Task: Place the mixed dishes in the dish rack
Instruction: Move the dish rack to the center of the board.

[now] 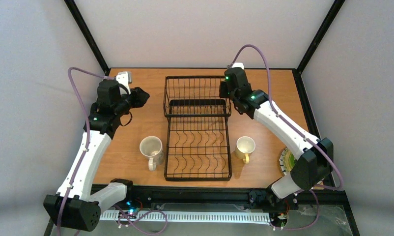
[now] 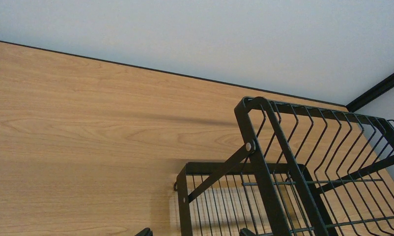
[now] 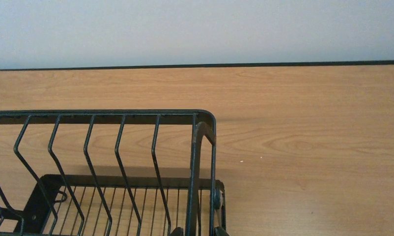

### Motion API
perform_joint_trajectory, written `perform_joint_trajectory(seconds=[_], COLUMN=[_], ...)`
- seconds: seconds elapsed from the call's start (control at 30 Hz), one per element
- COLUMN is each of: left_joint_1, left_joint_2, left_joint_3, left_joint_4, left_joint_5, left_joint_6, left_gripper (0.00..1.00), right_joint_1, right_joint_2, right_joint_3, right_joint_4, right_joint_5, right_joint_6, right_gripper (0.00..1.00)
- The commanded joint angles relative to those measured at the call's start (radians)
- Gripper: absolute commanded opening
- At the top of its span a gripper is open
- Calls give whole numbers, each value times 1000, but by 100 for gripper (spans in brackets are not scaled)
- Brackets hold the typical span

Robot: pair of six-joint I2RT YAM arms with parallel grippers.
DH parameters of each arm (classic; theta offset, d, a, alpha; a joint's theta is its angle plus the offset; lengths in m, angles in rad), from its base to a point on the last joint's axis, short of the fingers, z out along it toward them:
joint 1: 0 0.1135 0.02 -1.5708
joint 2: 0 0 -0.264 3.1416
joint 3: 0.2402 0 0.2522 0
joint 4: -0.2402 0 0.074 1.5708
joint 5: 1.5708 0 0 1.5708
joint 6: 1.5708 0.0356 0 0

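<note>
The right gripper (image 1: 224,90) is set at the dish rack's (image 1: 197,116) 1 o'clock corner, with an upright wire between its jaws; whether it is clamped cannot be told. The left gripper (image 1: 140,97) is held open at 10 o'clock. The white mug (image 1: 151,147) is seen at 8 o'clock, the cream-yellow mug (image 1: 245,145) at 4.

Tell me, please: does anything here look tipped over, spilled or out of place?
Nothing stands out. The dish rack sits straight and empty, the white mug and the cream-yellow mug stand upright beside it, and nothing is spilled. A lime-green plate is mostly hidden under the right arm.
</note>
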Motion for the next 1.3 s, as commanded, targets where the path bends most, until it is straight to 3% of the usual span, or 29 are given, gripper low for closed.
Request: perform_joint_trajectory(seconds=[0.0,0.13,0.17,0.57,0.97,1.27], left_joint_1=[-5,-5,-5,-5,-5,-5], left_joint_2=[12,23,26,74,82,69], left_joint_3=[41,46,46,46,36,20], left_joint_4=[-27,-26,-25,10,27,30], left_joint_5=[-9,-12,-13,-28,-36,-30], left_joint_6=[2,3,5,6,2,0], left_gripper=[100,100,100,100,100,100], right_joint_1=[11,11,11,11,-8,-97], right_joint_2=[75,127,141,256,413,436], right_joint_3=[21,70,81,202,470,497], right_joint_4=[-92,-135,-146,-157,-190,-150], right_joint_5=[-37,-26,-18,49,120,104], right_joint_6=[-4,2,6,80,123,98], right_gripper=[25,4,2,2,2,2])
